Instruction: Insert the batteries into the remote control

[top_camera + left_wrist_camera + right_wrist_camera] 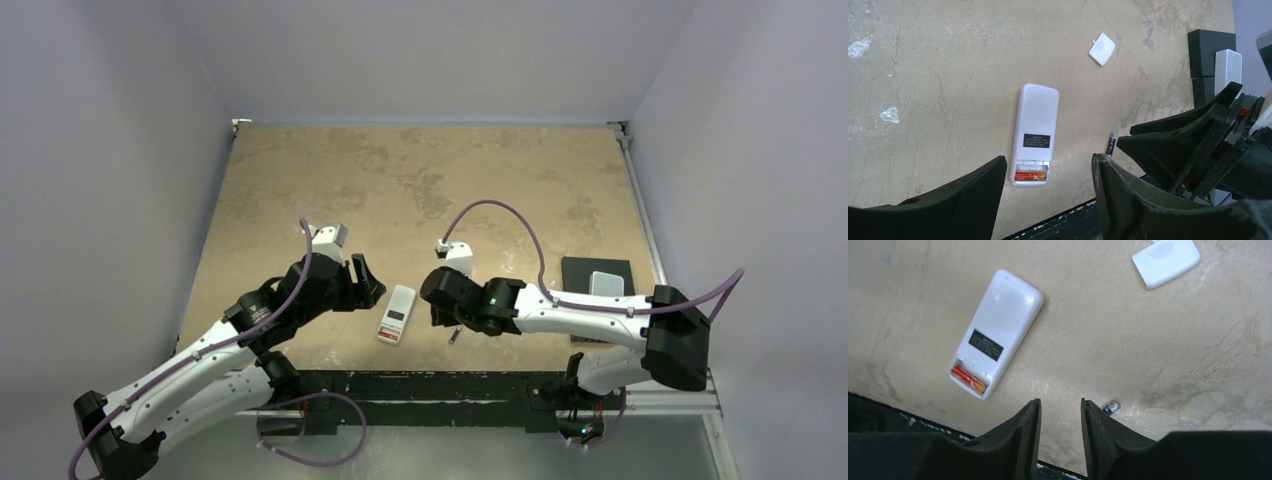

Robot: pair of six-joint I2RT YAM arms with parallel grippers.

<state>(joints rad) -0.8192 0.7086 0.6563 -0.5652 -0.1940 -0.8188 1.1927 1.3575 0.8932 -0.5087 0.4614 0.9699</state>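
Close to the near edge of the bench [400,180], about midway along it, the remote control [397,313] is being shown lying flat, white back up, with its uncovered battery bay turned toward that edge. One red battery [1030,175] is being cradled in the bay. Just left of the remote, the left gripper [1048,167] is being held partly open, with nothing between its fingers. The right gripper [1059,405] is being held with a narrow gap between its fingers, and nothing is being gripped. A loose battery [1111,143] is being carried by the bench near the remote's right side, apart from it, beside the right gripper. Farther in, a small white square piece [1166,260] is lying flat. By the right edge, a pale grey block [605,283] is being borne on a dark pad [575,275].
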